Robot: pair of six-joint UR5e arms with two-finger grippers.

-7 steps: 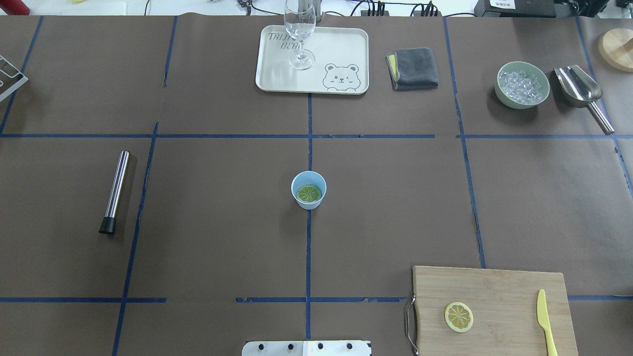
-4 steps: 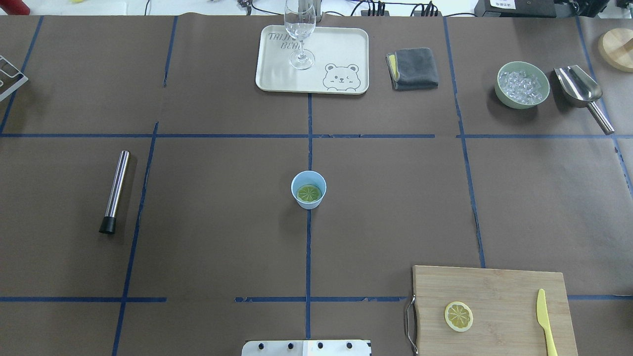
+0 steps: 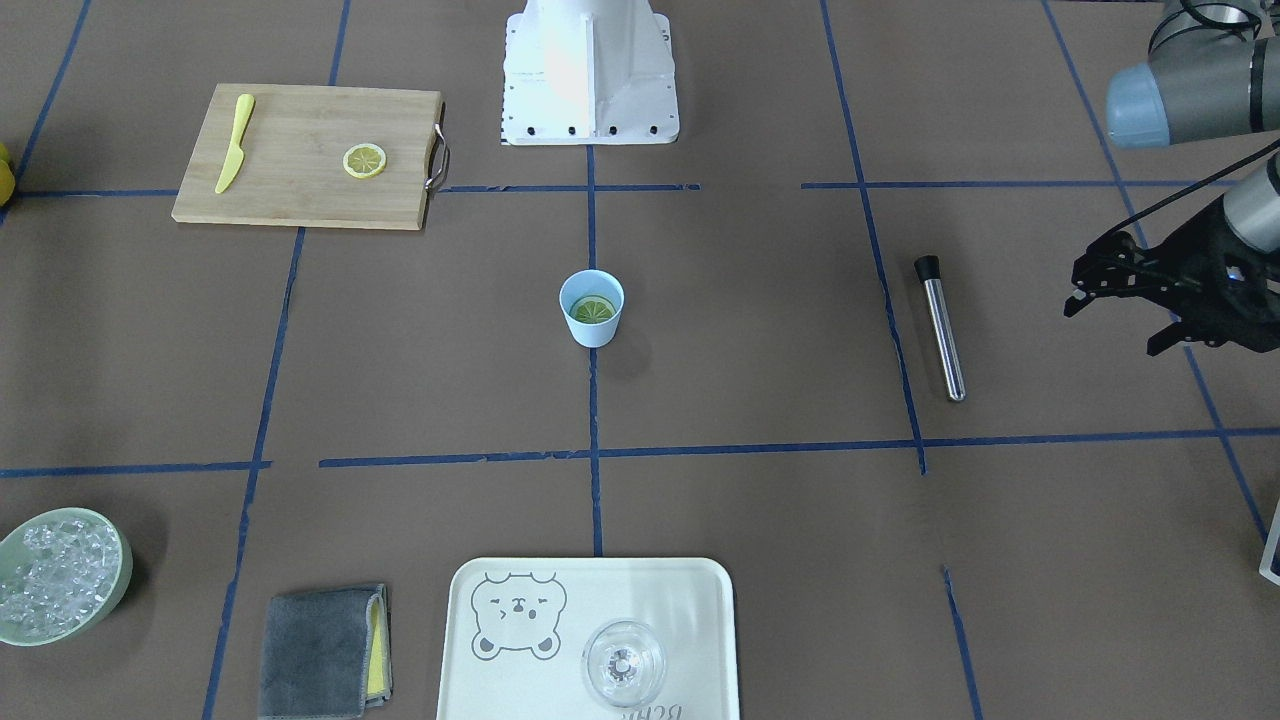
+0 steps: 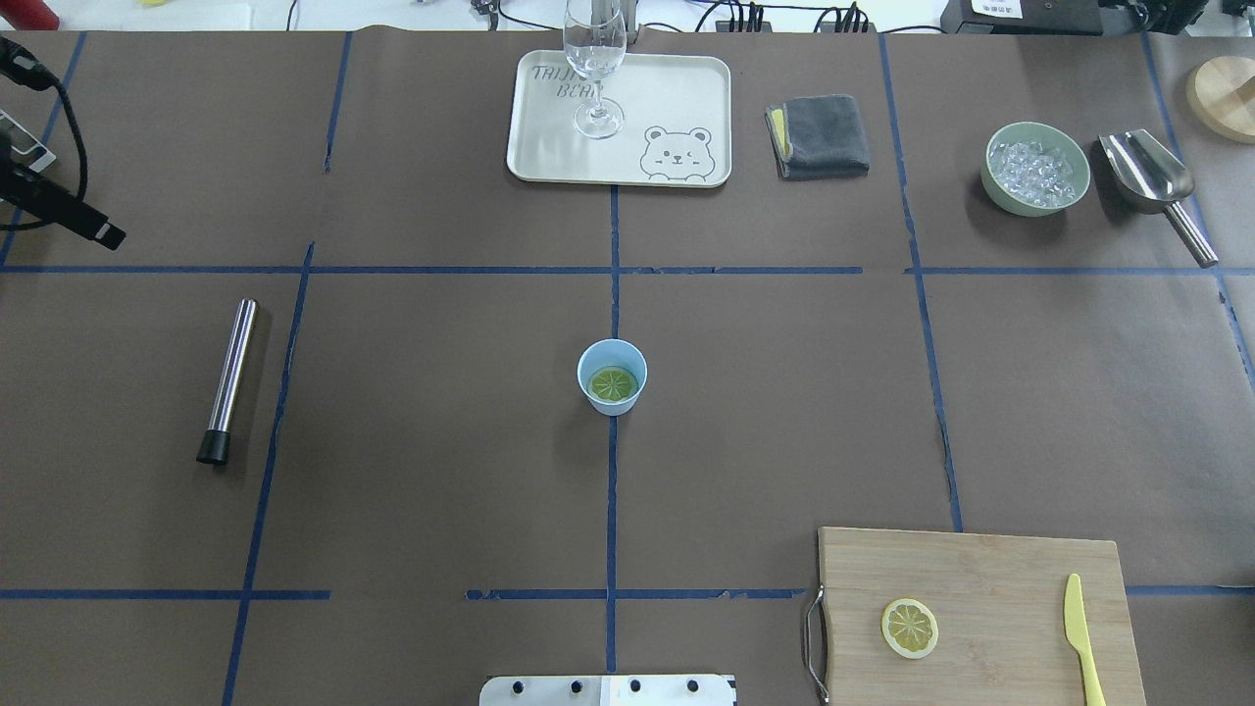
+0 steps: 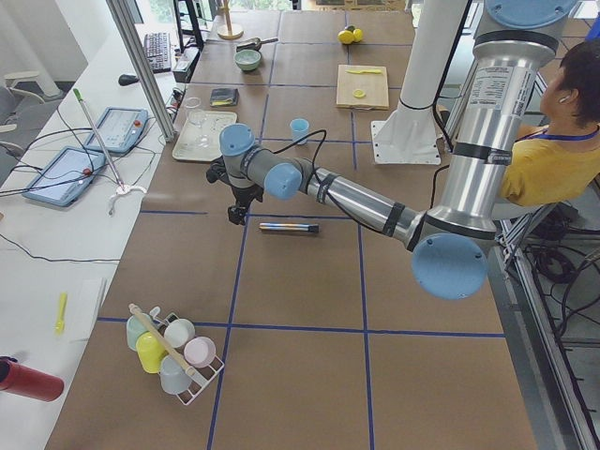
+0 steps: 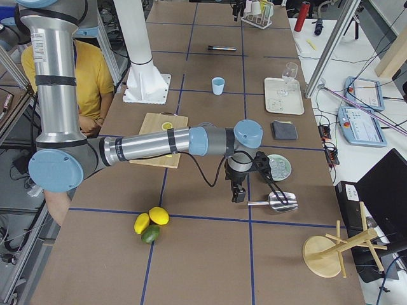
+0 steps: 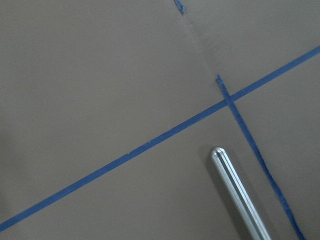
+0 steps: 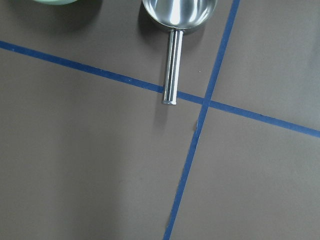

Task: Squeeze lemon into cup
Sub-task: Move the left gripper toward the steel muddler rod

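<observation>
You have the left hand (image 3: 1112, 322) spread wide and empty above the tabletop (image 3: 760, 330), well apart from the small light-blue plastic cup (image 3: 592, 336) where the thin greenish-yellow lemon slice (image 3: 593, 310) lies flat inside, and the right hand (image 6: 254, 184) is open, not clenched.

Brown table (image 4: 441, 441) with cup (image 4: 613, 408), tray (image 4: 677, 88), cutting board (image 4: 980, 579)

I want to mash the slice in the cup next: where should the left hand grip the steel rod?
Likely best to take the steel rod by its bare mid-shaft, the left hand coming straight down and closing across its width. It lies flat and thin, table bare on both sides, black cap toward the robot.
</observation>
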